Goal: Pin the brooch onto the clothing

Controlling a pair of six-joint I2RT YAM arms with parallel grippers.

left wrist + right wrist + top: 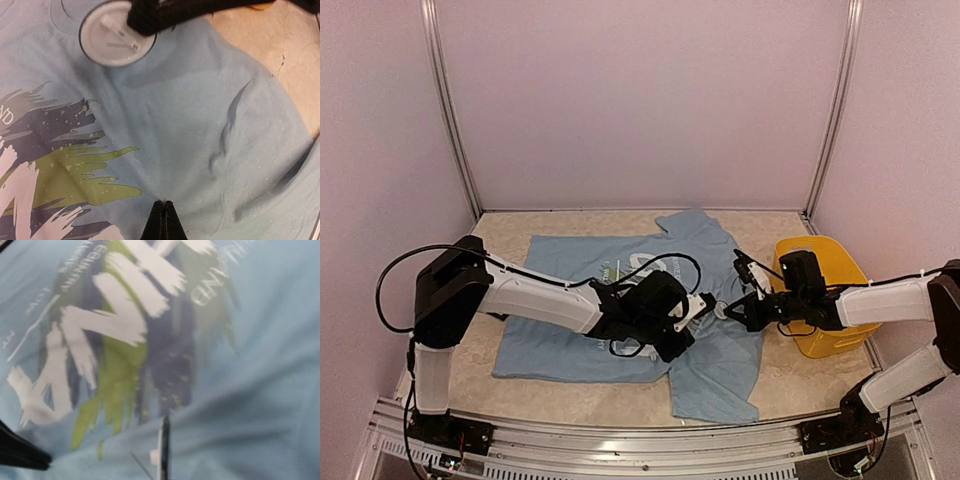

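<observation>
At the left gripper [162, 220], jaws pressed together against the T-shirt [545, 350]; cannot tell whether a fold is caught. Just right of it, clamped by the rim in the right gripper [730, 312]: the brooch [112, 42], pale back and pin showing, close to the cloth beside the print [75, 165]. Belongs to the right arm's reach. Below, beige table [785, 385]; at right, yellow bin [820, 262]; pale walls [640, 100] around.

The beige, marbled desk [620, 405] carries a light blue T-shirt [550, 345], spread print-up with mild creases. Its chest and collar end lie directly beneath the left jaws and right jaws, and its hem lies well beyond the left jaws. A yellow bin [832, 262] stands on the desk just to the right of the right jaws.
</observation>
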